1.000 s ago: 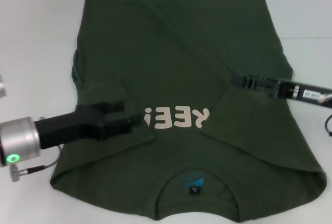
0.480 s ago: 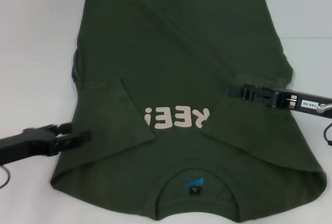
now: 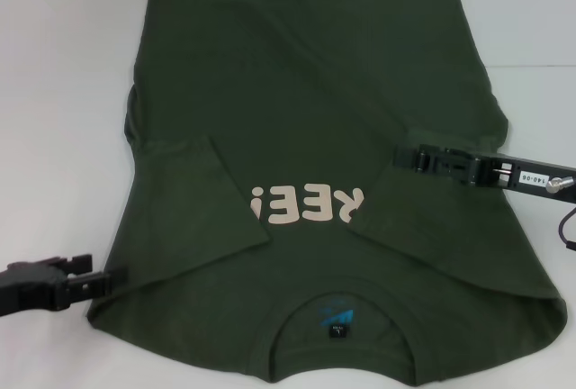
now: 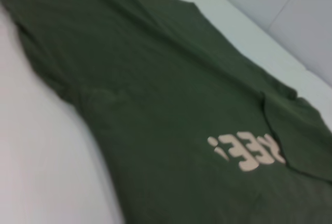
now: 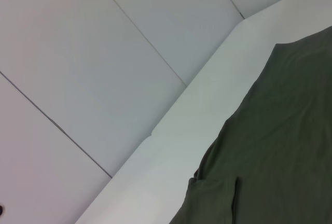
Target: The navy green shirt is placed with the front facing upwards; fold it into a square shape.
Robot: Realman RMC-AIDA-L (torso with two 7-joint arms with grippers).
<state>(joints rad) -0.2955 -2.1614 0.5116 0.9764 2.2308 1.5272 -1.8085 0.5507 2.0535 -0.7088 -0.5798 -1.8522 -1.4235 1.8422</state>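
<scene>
On the white table before you the shirt lies flat, chest up, collar nearest the robot, both sleeves folded in over the body. Its pale lettering shows between the folded sleeves, the left sleeve's edge just beside it and the right sleeve covering its far end. Your left gripper sits low at the shirt's near left corner, arm reaching in level from the left edge, fingertips at the shoulder; they are apart, not pinching cloth. Your right gripper stretches in from the right, over the folded right sleeve, its fingers apart, pinching no fabric.
</scene>
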